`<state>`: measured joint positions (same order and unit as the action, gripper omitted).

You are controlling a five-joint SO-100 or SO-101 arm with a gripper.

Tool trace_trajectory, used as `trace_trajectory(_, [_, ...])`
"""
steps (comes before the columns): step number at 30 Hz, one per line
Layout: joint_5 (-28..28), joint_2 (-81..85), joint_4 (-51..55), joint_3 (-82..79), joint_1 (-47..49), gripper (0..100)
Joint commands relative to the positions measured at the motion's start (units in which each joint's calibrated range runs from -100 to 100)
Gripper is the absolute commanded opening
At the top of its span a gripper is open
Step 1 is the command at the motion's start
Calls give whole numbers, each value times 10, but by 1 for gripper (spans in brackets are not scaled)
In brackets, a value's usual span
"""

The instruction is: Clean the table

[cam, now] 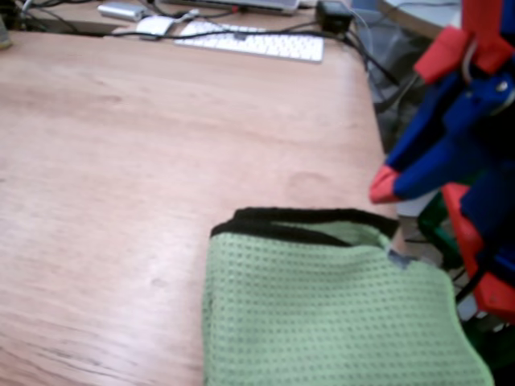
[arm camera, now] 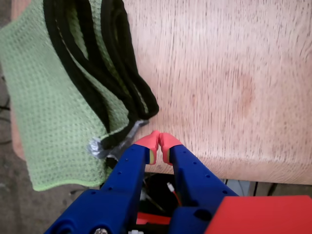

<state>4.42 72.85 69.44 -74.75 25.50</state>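
So the claw [arm camera: 159, 140] is pressed together right now, red tips touching, nothing pinched between them. In the wrist view it hangs just past the near edge of the bench [arm camera: 224, 78], with its tips right beside the corner of the green waffle-weave cloth [arm camera: 46, 112] where the black hem bunches up and a little grey tag [arm camera: 100, 146] sticks out.

The fixed view shows the same cloth [cam: 322, 314] folded over on the bench [cam: 145, 161], at its near right corner by the arm, with the black-trimmed edge facing the open wood. Part of the cloth seems to droop off the bench edge on the arm side. Far from the cloth, at the back of the bench, there's a white keyboard [cam: 253, 40] and some cables, well out of the way.

My read: the step in hand is grabbing the cloth so it can wipe. To do it well I'd spread the claw first, then come in over the thick black hem by the tag, since that stacked fold gives more to bite on than a single flat layer. Get one finger under the fold, not just skating on top. Go low and slow, because the cloth sits near the edge and a clumsy nudge could push it off the bench.
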Motion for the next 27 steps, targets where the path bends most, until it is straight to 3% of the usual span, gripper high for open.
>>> trace_trajectory(1, [1,6,-44,-46,-5,1])
trace_trajectory(10, [9,31,-52,-95,-11,1])
trace_trajectory(13, [9,124,-40,-123,-162,1])
trace_trajectory(14, [9,141,-39,-127,-169,1])
trace_trajectory(27, [9,249,-1,-151,-174,1])
